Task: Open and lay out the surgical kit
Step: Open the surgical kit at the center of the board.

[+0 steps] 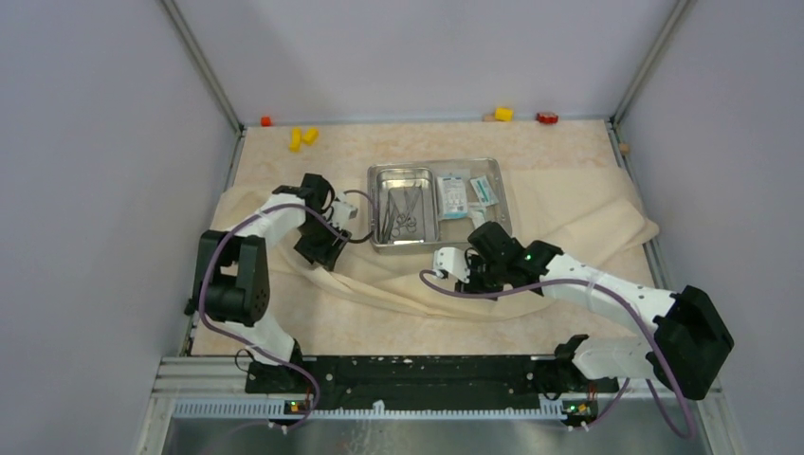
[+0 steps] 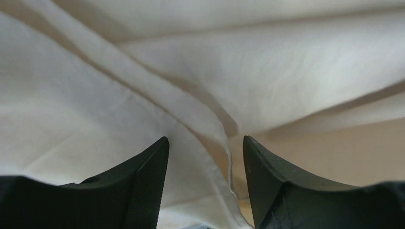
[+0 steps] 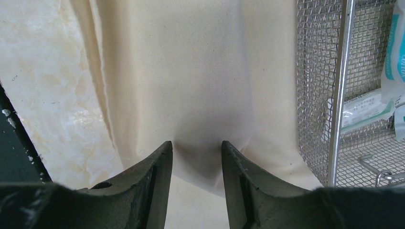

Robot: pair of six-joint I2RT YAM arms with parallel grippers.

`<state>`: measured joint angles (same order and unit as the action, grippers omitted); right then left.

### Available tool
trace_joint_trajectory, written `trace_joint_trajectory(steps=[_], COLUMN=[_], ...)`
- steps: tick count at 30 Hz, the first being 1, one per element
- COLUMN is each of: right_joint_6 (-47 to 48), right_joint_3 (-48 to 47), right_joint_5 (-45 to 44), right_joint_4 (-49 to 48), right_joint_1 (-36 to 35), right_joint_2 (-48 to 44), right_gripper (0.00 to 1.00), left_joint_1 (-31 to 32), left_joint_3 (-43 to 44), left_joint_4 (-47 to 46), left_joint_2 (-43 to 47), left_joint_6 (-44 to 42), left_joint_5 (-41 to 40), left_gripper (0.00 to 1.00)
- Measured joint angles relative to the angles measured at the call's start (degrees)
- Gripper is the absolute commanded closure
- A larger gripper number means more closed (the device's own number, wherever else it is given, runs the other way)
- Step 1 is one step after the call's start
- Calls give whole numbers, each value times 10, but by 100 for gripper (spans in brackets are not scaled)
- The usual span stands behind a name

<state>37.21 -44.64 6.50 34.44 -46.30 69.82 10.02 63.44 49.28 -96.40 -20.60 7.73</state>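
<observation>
Beige cloth (image 1: pixel 578 213): unwrapped and spread across the table (image 1: pixel 313 152) from the left side to the right side of the top view. It is not flat. A long ridge of folds runs through the lower middle of the frame, below the tray.

Tray (image 1: pixel 403 175): steel, upper middle of the top view, uncovered, sitting on the cloth.

Instruments (image 1: pixel 403 216): thin metal, bunched in the tray's left half. They are too small for you to sort by type.

Packets (image 1: pixel 453 194): white-and-teal, in the tray's right half. The right wrist view shows them behind a mesh wall (image 3: pixel 317 71) at the right of the frame.

Left gripper (image 1: pixel 327 251): lower left of the tray, over the folds. Jaws spread. A cloth hem (image 2: pixel 224 157) runs up between the fingers, and neither pad appears to clamp it.

Right gripper (image 1: pixel 471 270): just below the tray's lower right corner. Jaws partly closed, around a pucker of cloth but not yet pinching it. The creases draw down into the gap.

Step in hand, as you may judge it: smoothing the opened wrap. Nothing from the tray is laid out on the cloth yet.

Next move calls for:
- Close the left jaws on the hem and draw it toward the lower left.
- Hold or pull the right side gently against it so the ridge flattens.
- Keep both pulls low and slow so the tray does not slide with the cloth.
</observation>
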Motion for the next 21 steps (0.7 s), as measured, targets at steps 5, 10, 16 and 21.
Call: trace_joint_trajectory(steps=[5,10,16,21], right_joint_6=[0,3,8,12], right_joint_3=[1,7,12,12], right_joint_5=[-3,-5,-8,-9], right_joint_4=[0,-3,-6,-6], right_joint_1=[0,1,4,7], right_joint_2=[0,0,0,0], right_gripper=[59,59,59,59], left_joint_1=[-1,-1,-1,-1], left_joint_3=[-32,-38,-86,-90], left_joint_4=[59,113,163,187], left_joint_2=[54,113,157,157], left_joint_6=[-24,-48,-78,-85], left_joint_5=[-69,-99,-133,-143], left_gripper=[44,43,40,28])
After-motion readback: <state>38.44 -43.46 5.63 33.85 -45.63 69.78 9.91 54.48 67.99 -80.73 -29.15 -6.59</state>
